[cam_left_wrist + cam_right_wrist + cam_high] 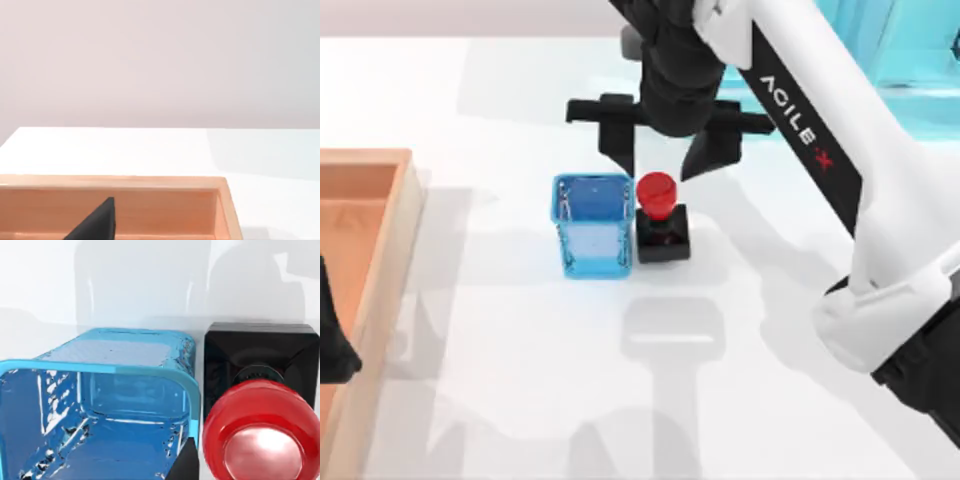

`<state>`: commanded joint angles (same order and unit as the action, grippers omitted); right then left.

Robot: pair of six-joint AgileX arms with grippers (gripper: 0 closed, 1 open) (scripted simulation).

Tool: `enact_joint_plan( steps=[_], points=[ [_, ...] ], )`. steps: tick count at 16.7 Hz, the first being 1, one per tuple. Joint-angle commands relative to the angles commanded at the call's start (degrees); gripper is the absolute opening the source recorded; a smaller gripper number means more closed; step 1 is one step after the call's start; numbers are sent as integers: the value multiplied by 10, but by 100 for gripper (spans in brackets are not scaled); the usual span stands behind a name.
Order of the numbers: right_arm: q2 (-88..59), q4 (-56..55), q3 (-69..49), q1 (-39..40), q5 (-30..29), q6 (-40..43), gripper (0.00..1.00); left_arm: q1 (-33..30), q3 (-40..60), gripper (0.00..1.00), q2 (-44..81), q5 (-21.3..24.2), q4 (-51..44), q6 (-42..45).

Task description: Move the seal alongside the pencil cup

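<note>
The seal (661,216), a red knob on a black square base, stands upright on the white table right beside the pencil cup (592,225), on the cup's right side with almost no gap. My right gripper (663,152) hovers just behind and above the seal, open, its black fingers (620,148) spread wide and holding nothing. In the right wrist view the blue cup (100,405) and the seal (260,435) sit side by side, close below the camera. My left gripper (332,335) is parked at the left edge over the wooden tray.
A wooden tray (380,240) lies along the table's left side, its rim (150,182) near the left wrist camera. A light-blue shelf unit (910,60) stands at the back right. My right arm (840,160) crosses the right half of the table.
</note>
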<state>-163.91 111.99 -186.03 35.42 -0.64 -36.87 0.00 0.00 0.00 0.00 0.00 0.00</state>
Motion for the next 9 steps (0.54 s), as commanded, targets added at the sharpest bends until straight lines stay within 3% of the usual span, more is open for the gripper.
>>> enact_joint_plan(
  steps=[3,9],
  points=[
    [0,0,0,0,0,0,98,0,0,100,0,0,0,0],
    [0,0,0,0,0,0,100,0,0,100,0,0,0,0]
  ],
)
